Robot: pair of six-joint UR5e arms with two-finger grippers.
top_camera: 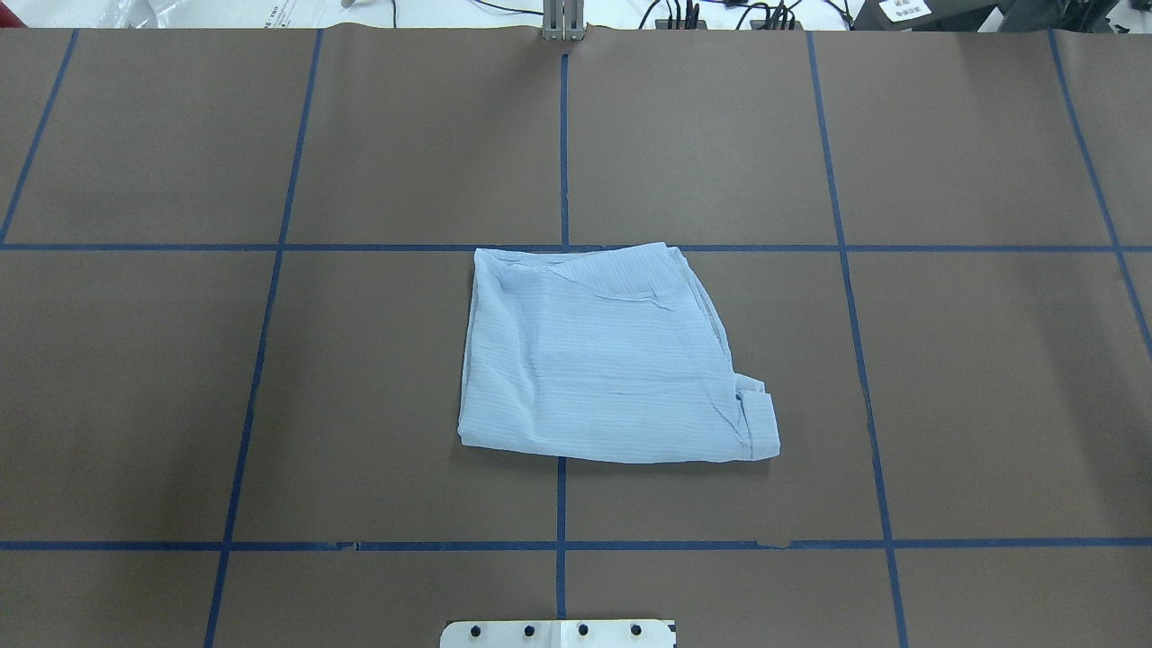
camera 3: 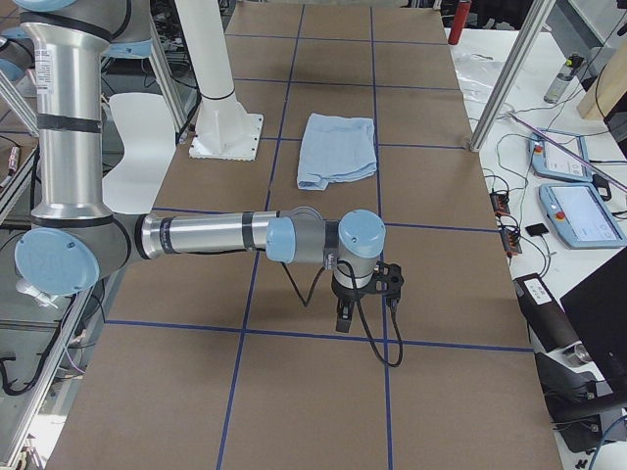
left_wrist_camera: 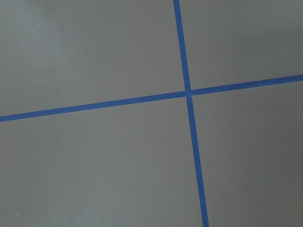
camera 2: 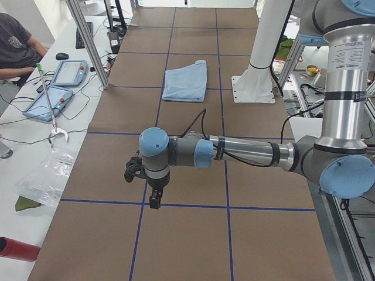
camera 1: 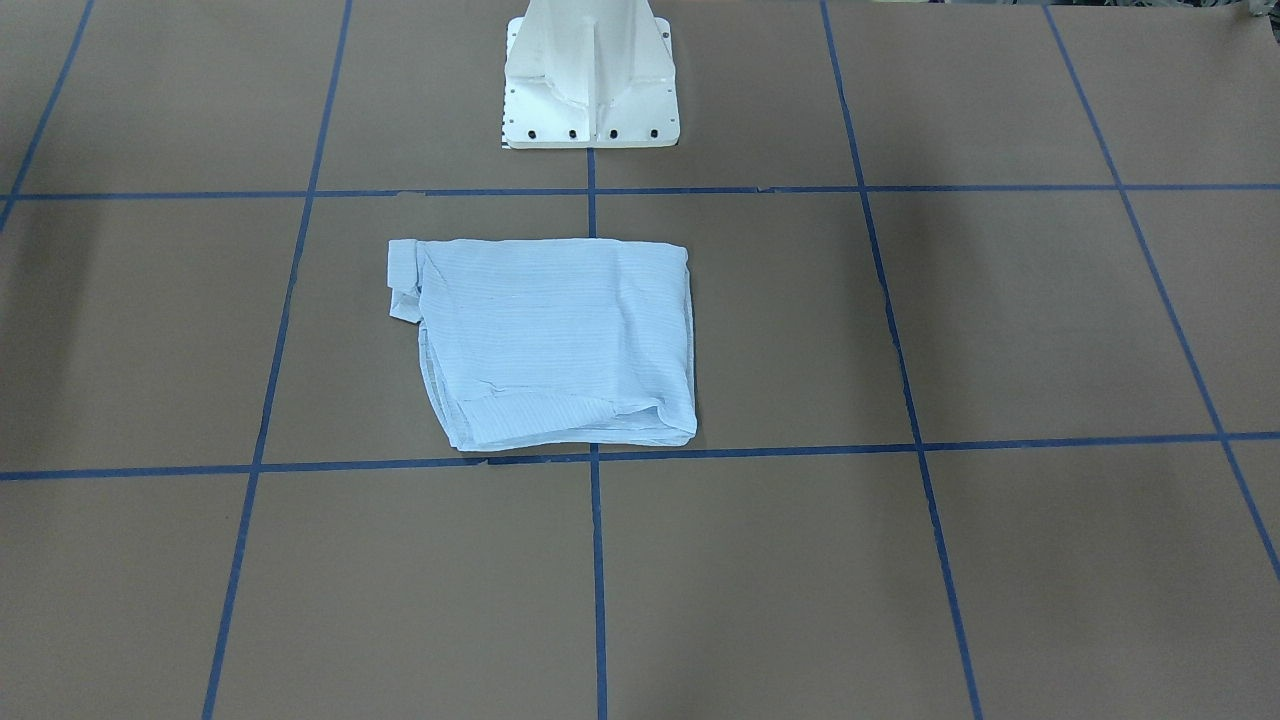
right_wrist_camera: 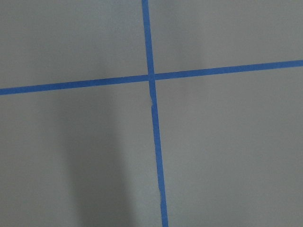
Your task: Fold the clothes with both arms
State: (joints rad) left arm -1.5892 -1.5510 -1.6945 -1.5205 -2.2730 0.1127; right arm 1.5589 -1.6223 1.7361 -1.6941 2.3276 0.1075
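Observation:
The clothes are one pale blue striped shirt [camera 1: 555, 340] [top_camera: 603, 360], folded into a rough rectangle in the middle of the brown table, with a cuff sticking out at one corner. The side views show it far off [camera 2: 186, 79] [camera 3: 338, 149]. The left arm stretches low over the table's left end, its gripper [camera 2: 153, 198] pointing down, far from the shirt. The right arm does the same at the table's right end, its gripper [camera 3: 343, 318] also pointing down. I cannot tell whether either gripper is open or shut. Both wrist views show only brown table and blue tape.
The white pedestal base [camera 1: 590, 80] [top_camera: 558, 633] stands at the robot's side of the table, just behind the shirt. Blue tape lines [top_camera: 562, 144] grid the table. A seated person [camera 2: 14, 47], tablets [camera 2: 67, 73] [camera 3: 578, 211] and aluminium posts [camera 2: 88, 41] line the far side bench.

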